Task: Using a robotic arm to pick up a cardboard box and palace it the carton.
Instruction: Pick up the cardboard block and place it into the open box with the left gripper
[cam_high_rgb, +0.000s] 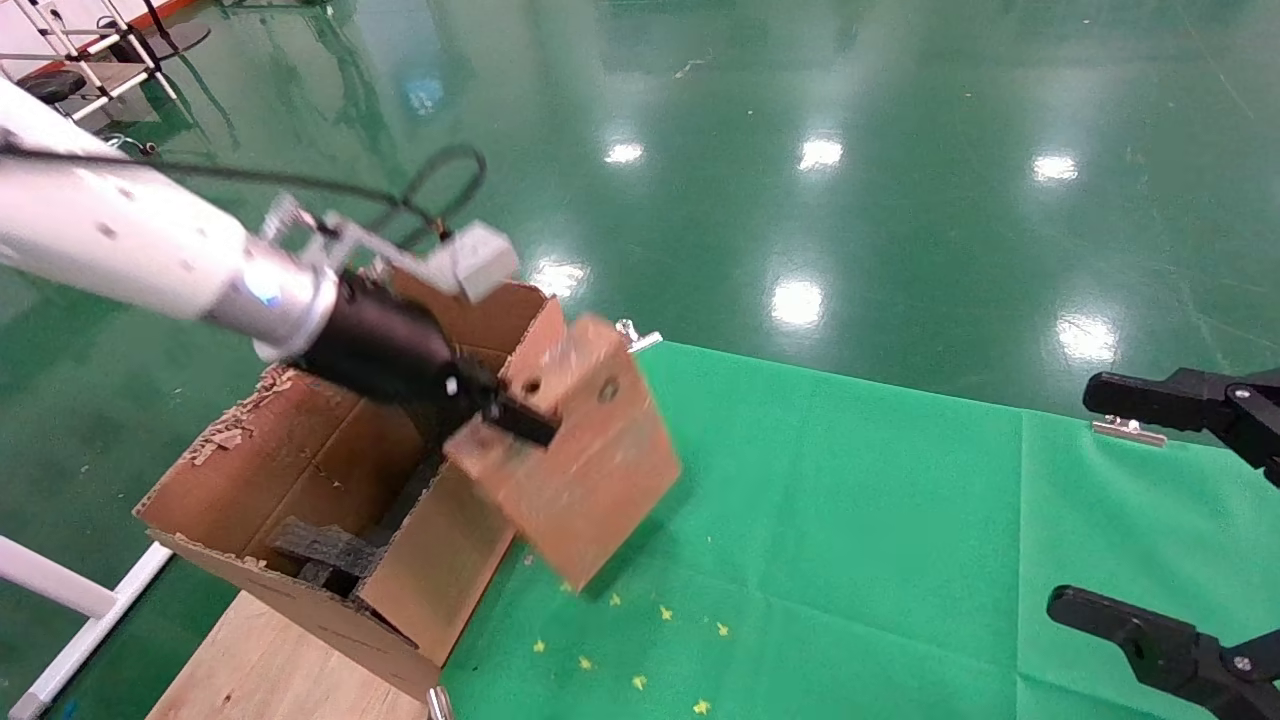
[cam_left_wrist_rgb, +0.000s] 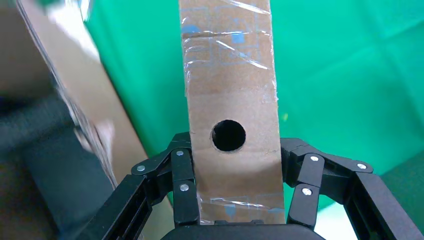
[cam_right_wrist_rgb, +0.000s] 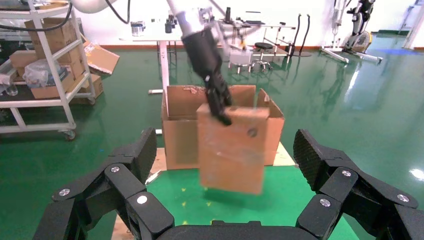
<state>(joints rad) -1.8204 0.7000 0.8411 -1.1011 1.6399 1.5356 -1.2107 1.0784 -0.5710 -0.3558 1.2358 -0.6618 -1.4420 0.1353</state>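
One cardboard box (cam_high_rgb: 580, 455), reddish-brown and taped, hangs in the air beside the carton (cam_high_rgb: 330, 490), above the green counter (cam_high_rgb: 850, 560). Its long axis tilts, the lower end pointing down toward the counter, the upper end leaning toward the carton. A round hole shows near the gripped upper end. The left gripper (cam_high_rgb: 515, 420) on the robotic arm (cam_high_rgb: 150, 260) has its jaws closed narrowly on the box's broad sides. The right gripper (cam_right_wrist_rgb: 225, 200) waits well apart to the right, jaws spread wide and holding nothing.
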